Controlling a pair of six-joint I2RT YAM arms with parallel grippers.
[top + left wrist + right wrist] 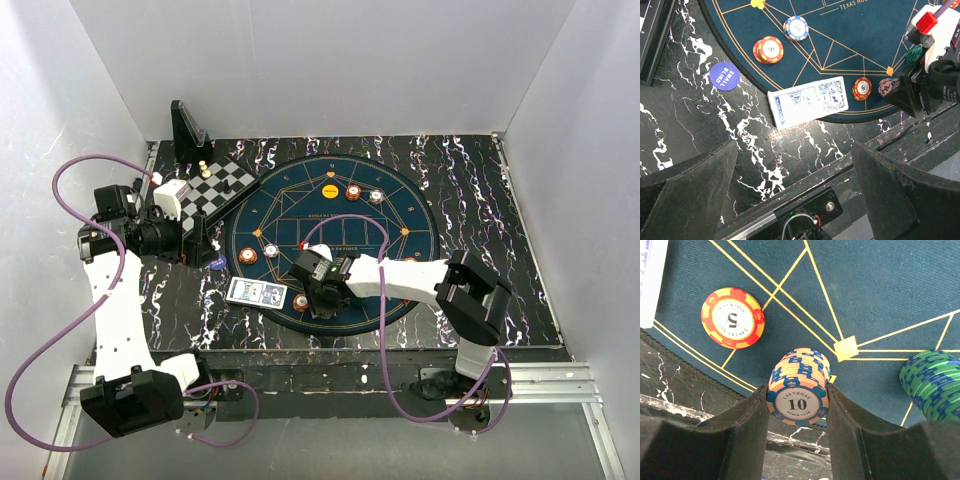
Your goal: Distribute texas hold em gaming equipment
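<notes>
Right jaws: part-closed around a stack of orange-and-blue "10" chips [799,400], one finger on each side. Both pads [752,415] appear to touch its rim, though shadow hides the exact contact. The stack sits at the edge of the dark blue mat [880,290].
Beyond the tips, to the left in the wrist view: a red-and-yellow "5" chip [733,317], flat and apart.
Right of the jaws: a green-and-blue chip stack [935,385], near, not touching.
Left jaws: wide apart, nothing between them, above the black marbled counter [700,165].
Beyond their tips: blue-backed playing cards [807,101] lying across the mat's rim.
Further left: a blue "SMALL BLIND" marker [724,75] on the counter.
</notes>
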